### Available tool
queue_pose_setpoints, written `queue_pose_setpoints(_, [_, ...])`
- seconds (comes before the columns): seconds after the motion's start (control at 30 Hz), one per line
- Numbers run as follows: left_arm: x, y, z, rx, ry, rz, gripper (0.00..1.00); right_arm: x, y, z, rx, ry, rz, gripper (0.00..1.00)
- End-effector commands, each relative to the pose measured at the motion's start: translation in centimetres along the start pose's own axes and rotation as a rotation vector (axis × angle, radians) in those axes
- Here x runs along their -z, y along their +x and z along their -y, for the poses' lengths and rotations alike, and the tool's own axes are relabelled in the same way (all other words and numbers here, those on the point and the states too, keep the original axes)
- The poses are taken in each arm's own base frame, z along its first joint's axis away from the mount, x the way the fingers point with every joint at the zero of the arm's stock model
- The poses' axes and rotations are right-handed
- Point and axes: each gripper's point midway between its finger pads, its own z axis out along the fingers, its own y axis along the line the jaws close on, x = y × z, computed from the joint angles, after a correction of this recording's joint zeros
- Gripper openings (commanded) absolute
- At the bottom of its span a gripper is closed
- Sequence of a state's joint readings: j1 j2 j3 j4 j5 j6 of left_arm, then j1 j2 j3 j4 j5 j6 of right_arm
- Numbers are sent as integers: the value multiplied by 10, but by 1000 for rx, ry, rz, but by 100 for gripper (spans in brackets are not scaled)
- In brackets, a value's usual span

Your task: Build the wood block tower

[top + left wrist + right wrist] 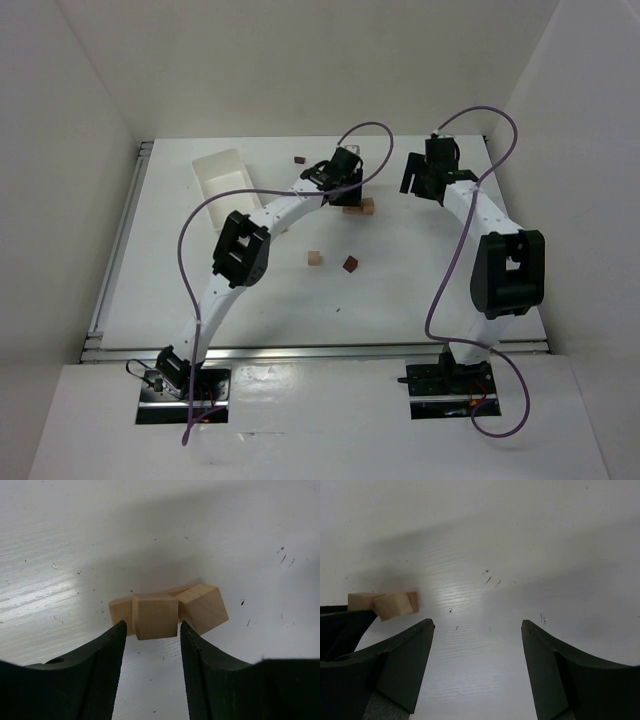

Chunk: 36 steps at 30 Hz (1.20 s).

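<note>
A small start of the wood block tower [360,208] stands right of mid-table. In the left wrist view a tan cube [155,615] rests on a flat tan plank [118,612], with a second, skewed tan cube [202,607] beside it on the right. My left gripper [152,625] is open, its fingertips flanking the near cube with a thin gap on each side. It hangs over the stack in the top view as well [350,192]. My right gripper [477,622] is open over bare table, and the same blocks [385,604] lie to its left.
A loose tan cube [315,258] and a maroon block [350,264] lie nearer the arms' bases. Another maroon block [299,158] sits at the back beside the white tray [222,180]. White walls enclose the table. The right gripper [425,188] hovers right of the stack.
</note>
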<state>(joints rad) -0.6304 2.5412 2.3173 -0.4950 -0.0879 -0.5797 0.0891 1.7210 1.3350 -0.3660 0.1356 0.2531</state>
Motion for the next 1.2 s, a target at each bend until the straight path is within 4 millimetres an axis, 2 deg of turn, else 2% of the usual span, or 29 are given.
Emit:
queue_pose_setpoints(0.0, [38, -35, 14, -9, 20, 79, 55, -1, -10, -15, -4, -60, 16, 79])
queue_pose_setpoints(0.1, [54, -47, 17, -17, 24, 106, 55, -6, -9, -23, 6, -98, 5, 79])
queue_pose_setpoints(0.13, [56, -42, 15, -18, 15, 91, 55, -4, -14, -25, 14, -110, 15, 79])
queue_pose_setpoints(0.17, [59, -43, 15, -18, 16, 92, 55, -8, -10, -27, 15, -119, 1, 79])
queue_pose_setpoints(0.2, [63, -43, 14, -18, 16, 92, 55, -7, -17, -29, 13, -125, 22, 79])
queue_pose_setpoints(0.23, [77, -50, 18, -17, 25, 109, 51, -13, -10, -30, 15, -134, -3, 79])
queue_pose_setpoints(0.3, [84, -46, 15, -17, 22, 102, 46, -16, -10, -36, 15, -163, -5, 75])
queue_pose_setpoints(0.33, [89, -49, 13, -16, 15, 115, 36, -19, -9, -40, 16, -184, -10, 72])
queue_pose_setpoints(0.37, [97, -50, 3, -8, -7, 117, 31, -24, -3, -41, 26, -190, -28, 68])
queue_pose_setpoints(0.4, [99, -54, -5, 10, -22, 133, 26, -25, -5, -41, 26, -193, -19, 65])
queue_pose_setpoints(0.43, [101, -60, -8, 27, -17, 156, 18, -30, 0, -41, 26, -189, -34, 53])
queue_pose_setpoints(0.47, [99, -53, -12, 27, -22, 146, 0, -35, 6, -40, 27, -184, -49, 45])
queue_pose_setpoints(0.53, [93, -55, -25, 42, -36, 140, 0, -38, 7, -42, 27, -196, -49, 36])
queue_pose_setpoints(0.57, [92, -66, -26, 37, -21, 158, 0, -38, 4, -45, 37, -212, -36, 28])
queue_pose_setpoints(0.6, [78, -58, -27, 35, -16, 133, 0, -39, 8, -44, 37, -211, -39, 28])
queue_pose_setpoints(0.63, [71, -60, -33, 18, -25, 133, 0, -43, 13, -45, 46, -221, -47, 26])
queue_pose_setpoints(0.67, [69, -67, -28, 18, -8, 147, 0, -44, 13, -47, 55, -239, -39, 22])
queue_pose_setpoints(0.73, [49, -58, -33, 3, -22, 121, 0, -46, 15, -51, 68, -265, -44, 22])
queue_pose_setpoints(0.8, [42, -60, -28, -8, 6, 134, 0, -51, 16, -56, 85, -276, -29, 22])
queue_pose_setpoints(0.87, [42, -67, -23, -8, 25, 152, 0, -58, 25, -66, 109, -290, -42, 22])
queue_pose_setpoints(0.93, [36, -64, -23, -9, 30, 143, 0, -62, 28, -68, 125, -279, -54, 22])
queue_pose_setpoints(0.97, [32, -60, -24, -9, 27, 135, 0, -69, 38, -66, 126, -271, -85, 22])
queue_pose_setpoints(1.07, [31, -60, -19, -1, 55, 136, 0, -71, 44, -73, 134, -288, -105, 22])
queue_pose_setpoints(1.17, [22, -50, -21, 7, 59, 111, 0, -70, 43, -84, 159, -309, -88, 22])
